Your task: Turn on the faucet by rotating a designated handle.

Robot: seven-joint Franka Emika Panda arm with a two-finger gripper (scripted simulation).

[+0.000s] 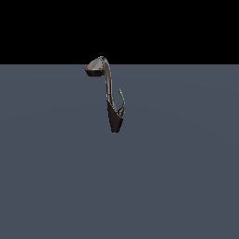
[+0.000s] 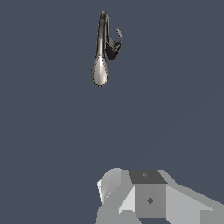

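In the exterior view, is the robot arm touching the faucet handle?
No. The handle stands free beside the faucet neck, and no arm or gripper appears anywhere in that view.

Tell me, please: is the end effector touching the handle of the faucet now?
Apart. In the wrist view, the end effector sits low in the picture, with bare floor between it and the handle of the faucet. The exterior view shows no arm near the faucet.

The small dark grey-metal faucet (image 1: 111,95) has a glossy polished neck and spout head, a matt black tapered base, and a thin shiny metal hooked handle (image 1: 122,101); the slate-blue floor (image 1: 186,177) is smooth and matt
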